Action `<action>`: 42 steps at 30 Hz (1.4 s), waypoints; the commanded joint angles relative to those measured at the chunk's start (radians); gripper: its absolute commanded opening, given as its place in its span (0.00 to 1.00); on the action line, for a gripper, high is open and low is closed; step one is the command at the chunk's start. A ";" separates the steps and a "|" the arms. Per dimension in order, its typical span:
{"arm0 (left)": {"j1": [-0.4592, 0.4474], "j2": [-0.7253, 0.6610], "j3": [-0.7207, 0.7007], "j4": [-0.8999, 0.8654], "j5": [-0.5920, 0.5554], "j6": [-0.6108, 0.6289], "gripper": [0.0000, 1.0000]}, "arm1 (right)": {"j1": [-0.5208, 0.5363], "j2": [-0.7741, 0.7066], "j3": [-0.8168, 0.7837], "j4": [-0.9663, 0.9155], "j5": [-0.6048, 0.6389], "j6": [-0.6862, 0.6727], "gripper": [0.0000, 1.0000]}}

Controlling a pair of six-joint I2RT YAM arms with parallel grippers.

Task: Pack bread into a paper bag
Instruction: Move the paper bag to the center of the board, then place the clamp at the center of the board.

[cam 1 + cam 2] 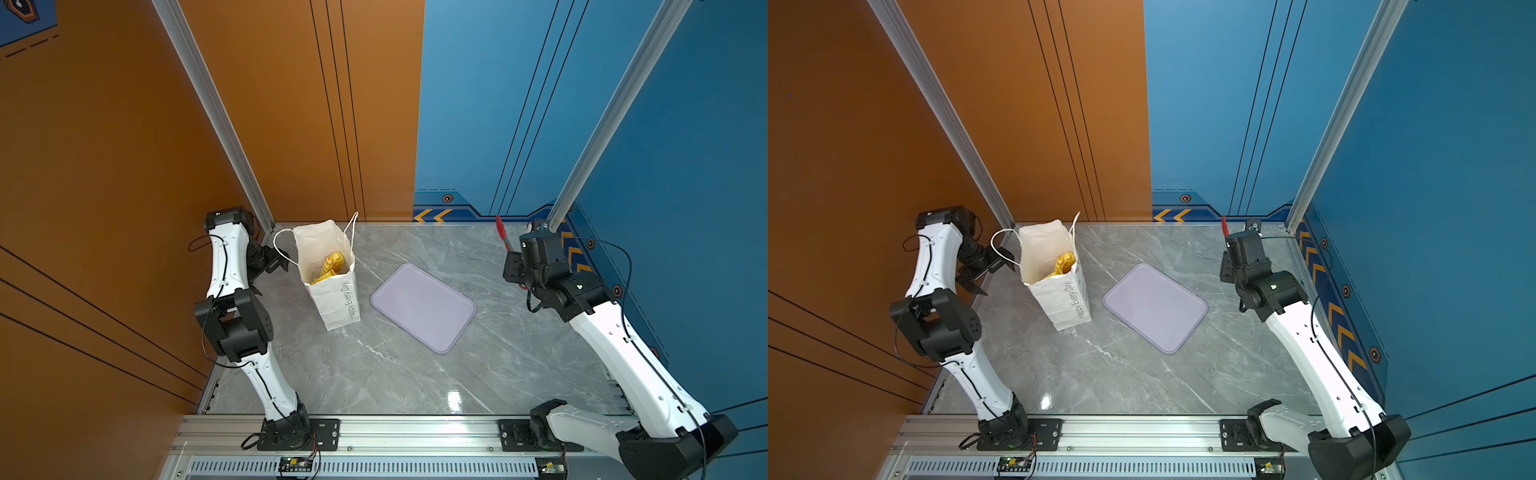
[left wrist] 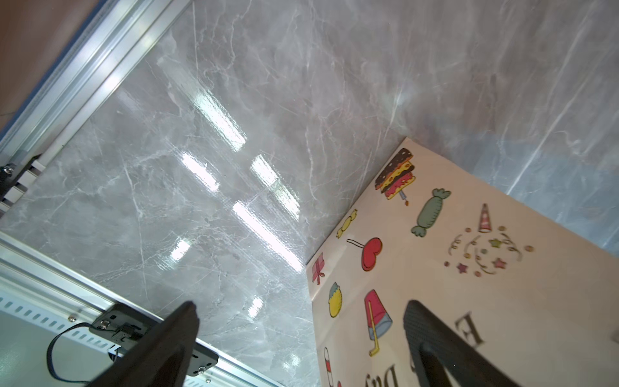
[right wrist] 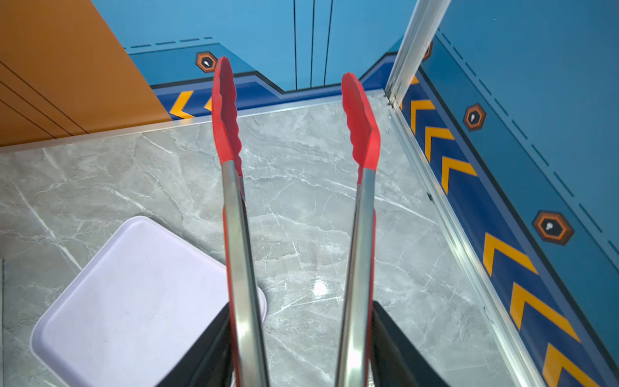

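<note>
Upright paper bag (image 1: 332, 299) centre left, yellow bread (image 1: 332, 264) inside, perhaps two pieces, lilac tray (image 1: 424, 307) centre, left gripper (image 2: 301, 305) spread wide beside bag, right gripper (image 3: 301, 308) clasping tongs (image 3: 234, 234).

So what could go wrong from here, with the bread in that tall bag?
The open left gripper sits right by the cord handle of the paper bag. Pulling away could snag it and tip the tall, unsupported bag, spilling the bread. The right gripper holds long tongs pointing toward the back corner, so a careless swing might hit the wall or aluminium post.
</note>
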 commanded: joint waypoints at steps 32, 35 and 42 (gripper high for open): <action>-0.169 -0.438 -0.560 0.446 -0.288 0.132 0.98 | -0.293 0.457 -0.226 0.229 -0.294 0.110 0.58; -0.170 -0.447 -0.563 0.449 -0.282 0.121 0.98 | -0.288 0.496 -0.222 0.224 -0.326 0.113 0.59; -0.174 -0.417 -0.573 0.470 -0.314 0.116 0.98 | -0.282 0.572 -0.179 0.225 -0.336 0.102 0.76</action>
